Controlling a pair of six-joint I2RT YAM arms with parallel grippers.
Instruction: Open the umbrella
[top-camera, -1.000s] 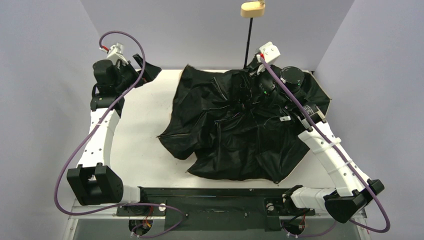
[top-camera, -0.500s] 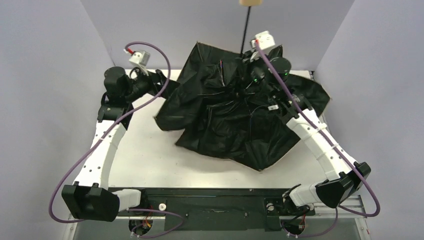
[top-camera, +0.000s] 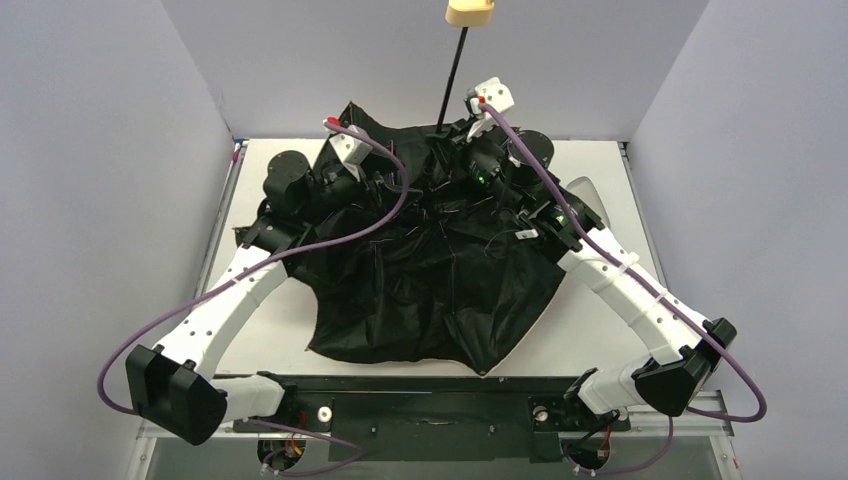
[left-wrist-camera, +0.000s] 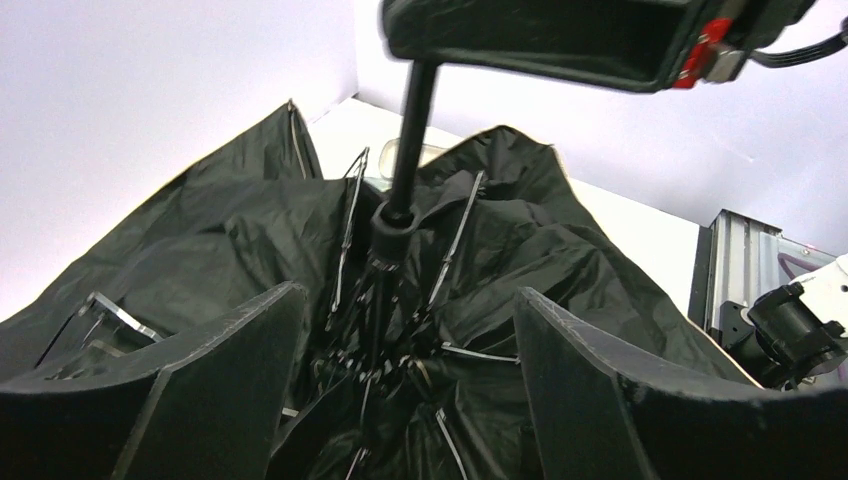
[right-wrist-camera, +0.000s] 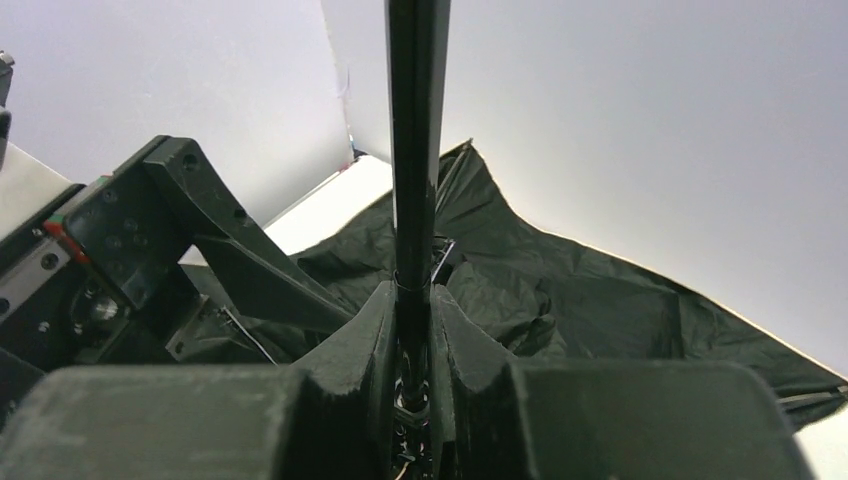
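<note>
The umbrella (top-camera: 430, 290) lies upside down on the table, black lining and metal ribs facing up, with a tan edge showing at its front rim. Its thin black shaft (top-camera: 451, 75) rises toward the back wall and ends in the beige handle knob (top-camera: 469, 12). My right gripper (right-wrist-camera: 412, 330) is shut on the shaft low down, just above the ribs. My left gripper (left-wrist-camera: 405, 295) is open, its fingers (left-wrist-camera: 230, 360) standing on either side of the hub where the ribs meet the shaft (left-wrist-camera: 410, 130), not touching it.
White table (top-camera: 270, 330) inside grey walls on three sides. A pale oval object (top-camera: 590, 197) peeks out from under the canopy at the right. A black rail (top-camera: 430, 390) with both arm bases runs along the near edge.
My left arm has swung right from the back-left corner to the umbrella's centre. The right gripper has moved left with the shaft. The canopy has shifted left and forward.
</note>
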